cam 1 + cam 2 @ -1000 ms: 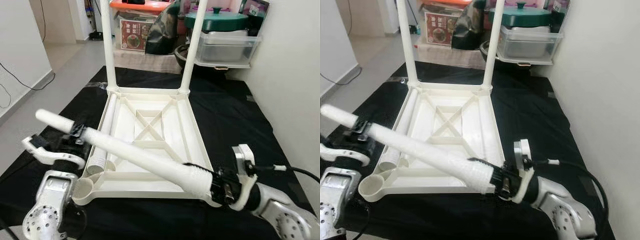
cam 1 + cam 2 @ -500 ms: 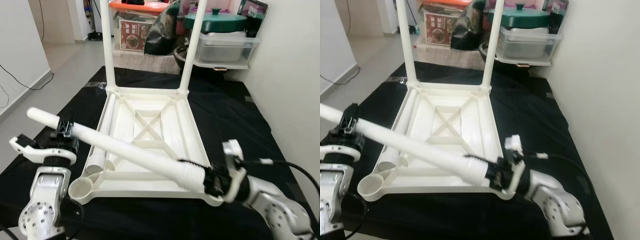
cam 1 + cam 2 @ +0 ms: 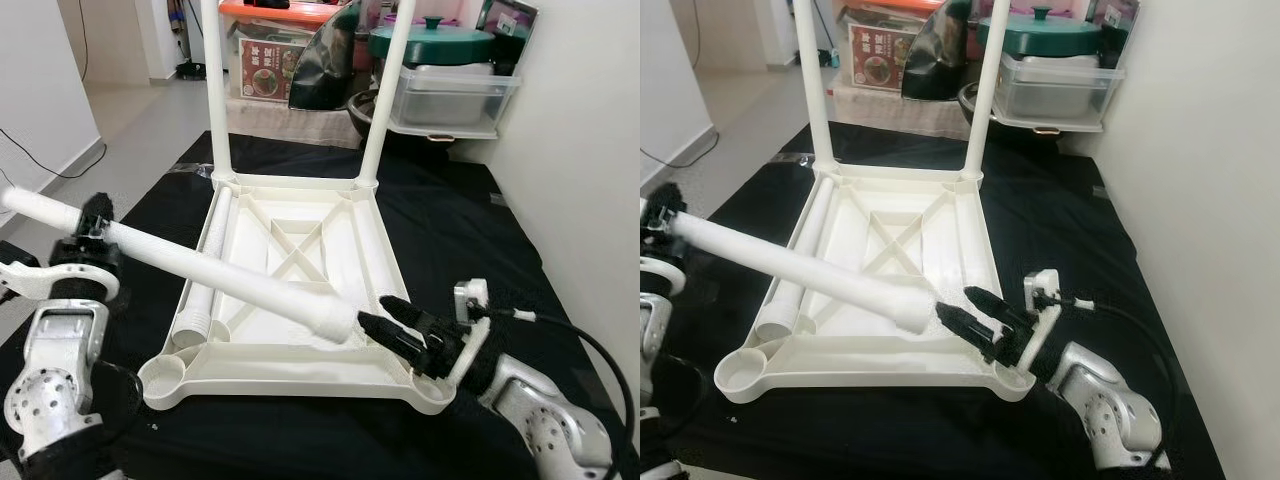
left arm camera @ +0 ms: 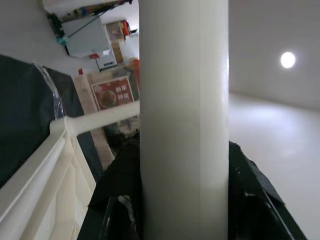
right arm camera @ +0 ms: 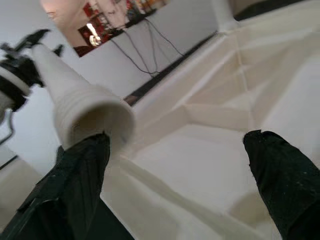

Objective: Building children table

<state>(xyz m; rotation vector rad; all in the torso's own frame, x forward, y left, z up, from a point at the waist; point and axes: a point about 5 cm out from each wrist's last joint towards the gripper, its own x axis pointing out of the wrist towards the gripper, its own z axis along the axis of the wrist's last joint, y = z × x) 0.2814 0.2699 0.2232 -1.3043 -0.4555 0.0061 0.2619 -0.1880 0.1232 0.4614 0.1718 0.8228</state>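
- White moulded plastic makes up the children's table top (image 3: 300, 290), which lies upside down on a black cloth over a work table, with two legs (image 3: 213, 90) already standing upright in its far corner sockets.
- A third loose leg (image 3: 200, 265) slants across the upturned top, its wide open end hanging above the near right part of the frame; another leg (image 3: 205, 290) lies inside the top along its left edge.
- The leg looks like a hollow tube: light, stiff, smooth and probably slippery, so a grip near one end would let the long free part swing. I judge that holding it closer to the middle, or with one hand at each end, would steady it for seating in a near socket (image 3: 162, 376).
- The left hand (image 3: 88, 232) is closed round the narrow end of the slanted leg; its wrist view shows the tube running straight between the black fingers (image 4: 250, 180).
- The right hand (image 3: 400, 330) is spread wide and grips nothing; its fingertips (image 3: 952, 318) sit just beside the leg's wide rim, apparently apart from it, above the near right corner.
- Storage boxes and a green pot (image 3: 432, 40) stand beyond the cloth.
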